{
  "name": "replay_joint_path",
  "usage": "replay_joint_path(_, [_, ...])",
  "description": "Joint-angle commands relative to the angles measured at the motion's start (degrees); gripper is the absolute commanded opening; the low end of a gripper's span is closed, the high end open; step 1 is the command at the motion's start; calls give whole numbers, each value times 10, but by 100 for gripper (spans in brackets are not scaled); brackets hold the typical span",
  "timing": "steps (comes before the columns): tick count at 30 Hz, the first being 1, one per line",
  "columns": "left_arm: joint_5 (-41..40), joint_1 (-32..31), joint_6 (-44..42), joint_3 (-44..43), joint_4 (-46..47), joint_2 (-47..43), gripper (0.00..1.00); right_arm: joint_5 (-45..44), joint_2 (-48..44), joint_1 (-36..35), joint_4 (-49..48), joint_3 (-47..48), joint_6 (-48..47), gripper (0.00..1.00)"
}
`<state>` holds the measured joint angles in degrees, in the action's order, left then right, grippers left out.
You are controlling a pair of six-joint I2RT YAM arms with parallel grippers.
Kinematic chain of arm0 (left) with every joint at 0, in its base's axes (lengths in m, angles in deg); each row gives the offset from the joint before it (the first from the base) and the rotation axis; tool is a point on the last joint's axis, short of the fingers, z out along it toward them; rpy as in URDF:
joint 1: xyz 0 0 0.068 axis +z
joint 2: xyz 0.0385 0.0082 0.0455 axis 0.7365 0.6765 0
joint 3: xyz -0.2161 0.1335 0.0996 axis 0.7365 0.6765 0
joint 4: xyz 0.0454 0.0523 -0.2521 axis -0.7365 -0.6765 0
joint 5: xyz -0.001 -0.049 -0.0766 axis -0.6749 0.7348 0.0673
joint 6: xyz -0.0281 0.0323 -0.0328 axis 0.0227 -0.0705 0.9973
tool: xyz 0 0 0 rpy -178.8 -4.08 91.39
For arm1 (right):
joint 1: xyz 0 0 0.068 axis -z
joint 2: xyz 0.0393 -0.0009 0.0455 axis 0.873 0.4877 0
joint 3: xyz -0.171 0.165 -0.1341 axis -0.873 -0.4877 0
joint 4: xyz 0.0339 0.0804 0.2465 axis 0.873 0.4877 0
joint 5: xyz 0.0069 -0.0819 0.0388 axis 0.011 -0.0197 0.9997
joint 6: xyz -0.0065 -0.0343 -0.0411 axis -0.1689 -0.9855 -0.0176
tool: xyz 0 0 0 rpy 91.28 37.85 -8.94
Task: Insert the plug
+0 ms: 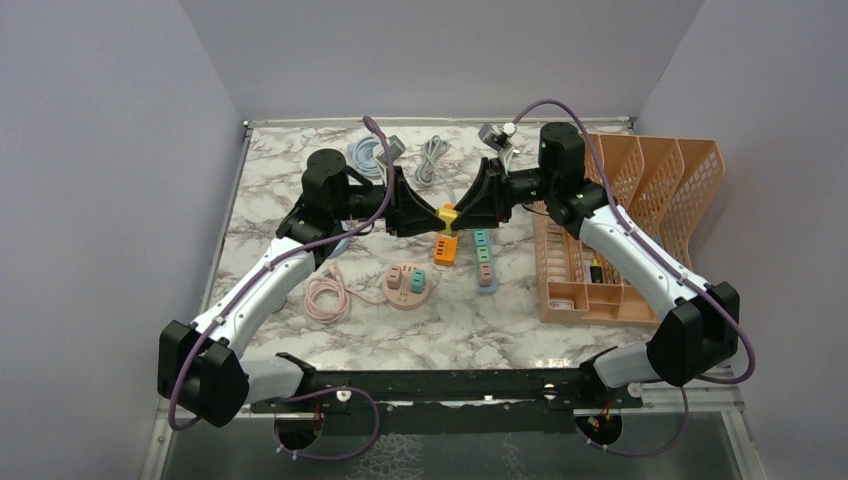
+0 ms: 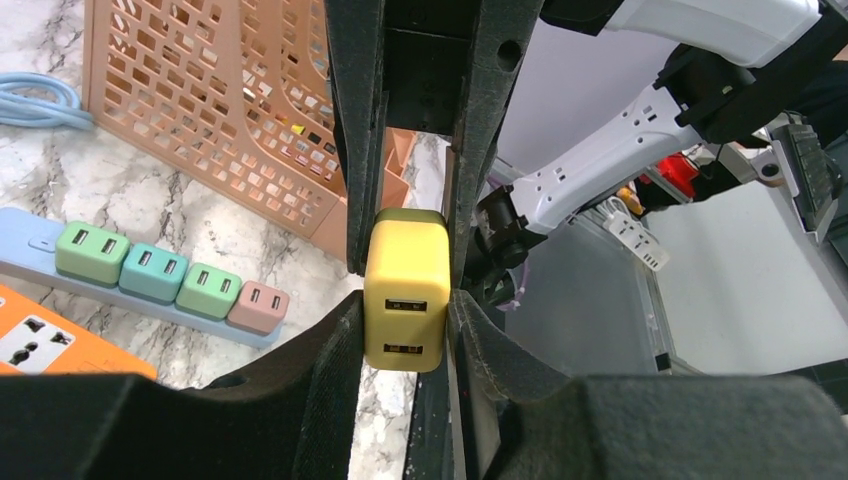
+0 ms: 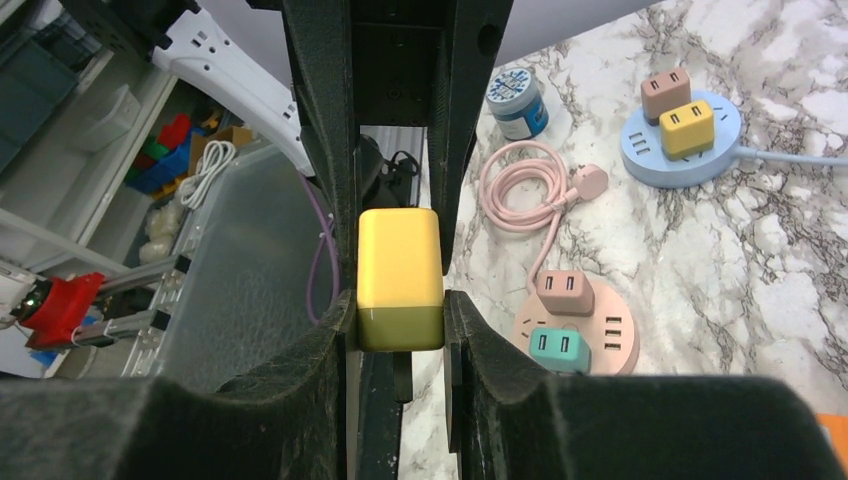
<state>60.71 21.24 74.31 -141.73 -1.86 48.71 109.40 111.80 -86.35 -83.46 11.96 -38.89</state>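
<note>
Over the table (image 1: 520,330) — left and right jaws clamp the yellow plug (image 1: 448,213).

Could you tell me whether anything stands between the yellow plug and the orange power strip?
Nothing visible does. The yellow plug, clamped by the left gripper and right gripper, hangs clear of the orange power strip, only air between.
</note>
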Motion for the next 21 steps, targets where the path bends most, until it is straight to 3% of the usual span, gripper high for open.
replay_joint_path(1, [33,-11,-12,-9,-10,15,36,-54,9,-3,-12,25,-5,11])
replay_joint_path(7, [35,-14,-17,-9,-8,21,38,-52,13,-3,-12,29,1,16])
replay_joint_path(12, [14,-14,-26,-6,-9,24,16,-79,6,-3,-16,21,2,22])
replay_joint_path(15, [-19,-13,-48,-7,-33,25,1,-145,-12,-3,-25,6,4,35])
replay_joint_path(21, [-106,-1,-81,-9,-98,32,0,-327,-81,-3,-59,-47,22,55])
